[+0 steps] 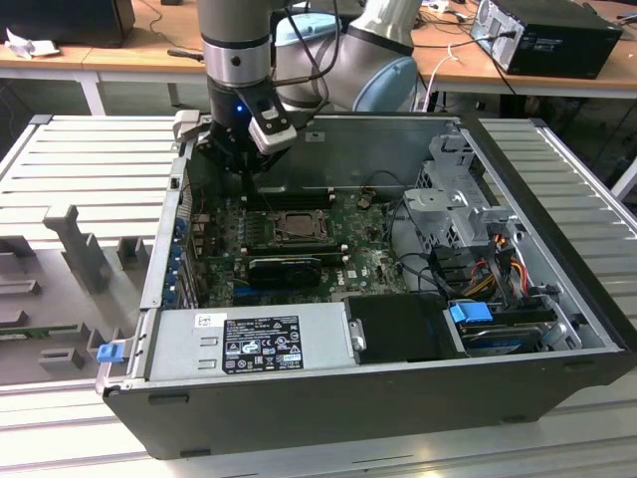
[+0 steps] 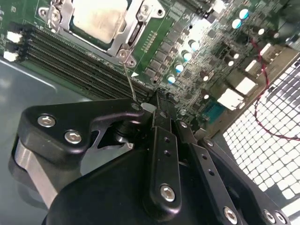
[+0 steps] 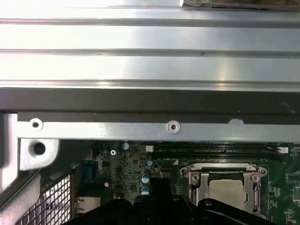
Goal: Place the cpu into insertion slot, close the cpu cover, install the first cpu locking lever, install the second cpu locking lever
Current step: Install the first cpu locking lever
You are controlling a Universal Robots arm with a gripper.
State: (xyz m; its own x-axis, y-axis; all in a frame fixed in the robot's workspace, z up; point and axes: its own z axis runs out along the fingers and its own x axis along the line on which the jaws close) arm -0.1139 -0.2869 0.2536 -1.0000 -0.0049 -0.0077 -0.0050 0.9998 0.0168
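The cpu [image 2: 99,18] sits in the slot [image 1: 276,229] mid-motherboard [image 2: 206,56], inside the open case [image 1: 557,299] on the worktop [image 1: 90,149]. The cover [image 2: 137,29] lies shut over it, framing its pale face. The fingers [image 2: 160,122] look closed on the free end of a thin lever [image 2: 129,79] that rises from the cover's corner beside the memory slots [image 2: 70,61], a hold I judge suited to locking the cover.

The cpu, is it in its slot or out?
In. In both wrist views the pale cpu lies flat inside the insertion slot, with the grey cpu cover framing its edges.
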